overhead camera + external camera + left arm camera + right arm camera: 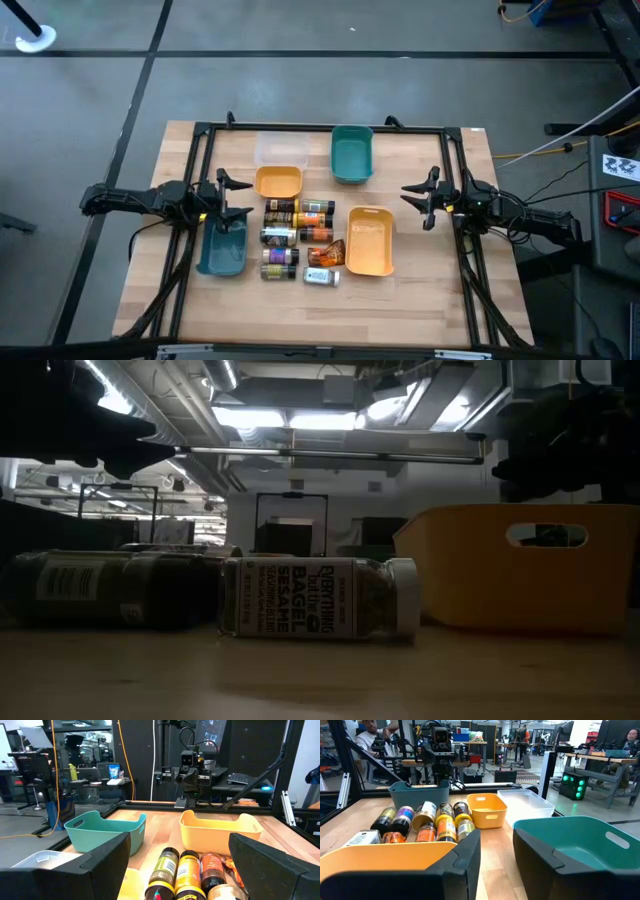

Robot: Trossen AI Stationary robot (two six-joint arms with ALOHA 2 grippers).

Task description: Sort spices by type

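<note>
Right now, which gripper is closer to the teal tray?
Right. The right gripper waits apart from the teal tray, off one end. The left gripper is farther, above the blue tray.

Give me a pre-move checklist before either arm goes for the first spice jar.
1. Left tool open and holding nothing: ok.
2. Right tool open and holding nothing: ok.
3. Spice jars all lying loose in the middle of the table, none in a tray yet: ok.
4. Large yellow tray, small yellow tray, teal tray and blue tray hold no jars: ok.
5. Clear tray empty: ok.
6. White-label jar label readable, from the low view: ok.
</note>
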